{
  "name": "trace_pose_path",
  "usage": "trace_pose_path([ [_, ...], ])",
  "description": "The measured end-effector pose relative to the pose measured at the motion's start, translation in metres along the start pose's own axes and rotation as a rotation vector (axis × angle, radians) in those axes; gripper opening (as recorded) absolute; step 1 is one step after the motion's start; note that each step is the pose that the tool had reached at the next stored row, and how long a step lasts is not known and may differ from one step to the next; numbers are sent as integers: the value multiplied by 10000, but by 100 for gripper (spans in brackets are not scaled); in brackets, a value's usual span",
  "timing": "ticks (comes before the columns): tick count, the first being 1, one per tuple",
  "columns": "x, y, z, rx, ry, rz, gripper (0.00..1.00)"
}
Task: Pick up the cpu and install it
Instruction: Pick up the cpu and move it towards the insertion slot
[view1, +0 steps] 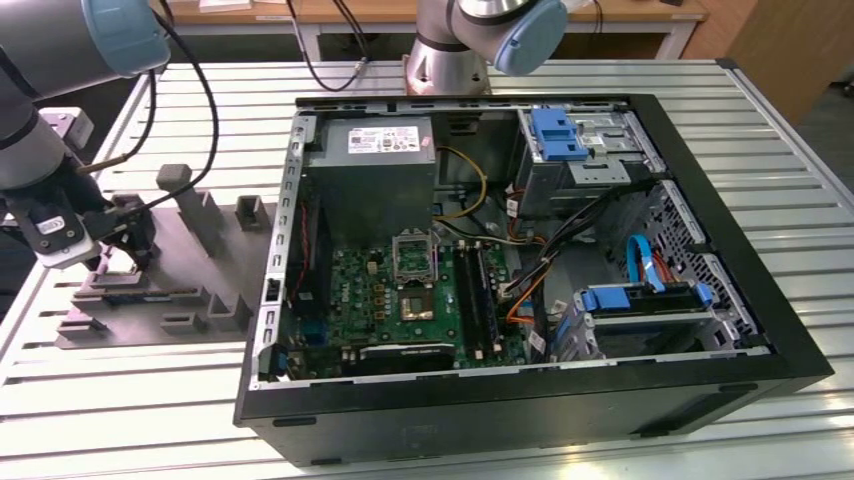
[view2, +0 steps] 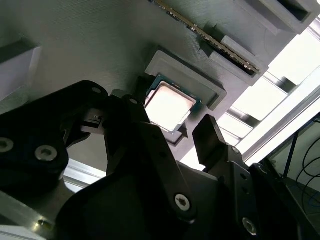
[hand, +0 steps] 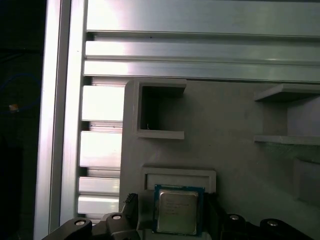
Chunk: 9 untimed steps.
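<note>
The cpu (view2: 169, 106) is a small square chip with a pale metal face and a greenish rim. It lies flat in a shallow pocket of the grey plastic fixture (view2: 100, 50). In the first wrist view the cpu (hand: 175, 210) rests just below the pocket's raised lip. My gripper (view2: 172, 134) is open and low over the chip, with one black finger (view2: 132, 125) on each side of it. In the exterior view the gripper (view1: 118, 255) hangs over the fixture (view1: 180, 295) at the exterior view's left, beside the computer case.
An open black computer case (view1: 534, 400) lies on the slatted aluminium table (view1: 134, 400), with a green motherboard (view1: 400, 305) and its bare socket (view1: 415, 256) inside. Upright grey posts (view1: 200, 215) rise from the fixture. A second arm's base (view1: 447, 50) stands behind the case.
</note>
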<state>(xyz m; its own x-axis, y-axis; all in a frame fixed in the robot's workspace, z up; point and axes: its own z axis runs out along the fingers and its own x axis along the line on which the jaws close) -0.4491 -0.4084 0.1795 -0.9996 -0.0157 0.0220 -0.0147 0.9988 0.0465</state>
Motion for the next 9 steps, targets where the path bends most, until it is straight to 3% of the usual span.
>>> trace_pose_path([
  [1,-1,0,0,1,1,0,62],
  [2,-1,0,-1,0,1,0,55],
  [9,-1,0,-6,1,3,0,55],
])
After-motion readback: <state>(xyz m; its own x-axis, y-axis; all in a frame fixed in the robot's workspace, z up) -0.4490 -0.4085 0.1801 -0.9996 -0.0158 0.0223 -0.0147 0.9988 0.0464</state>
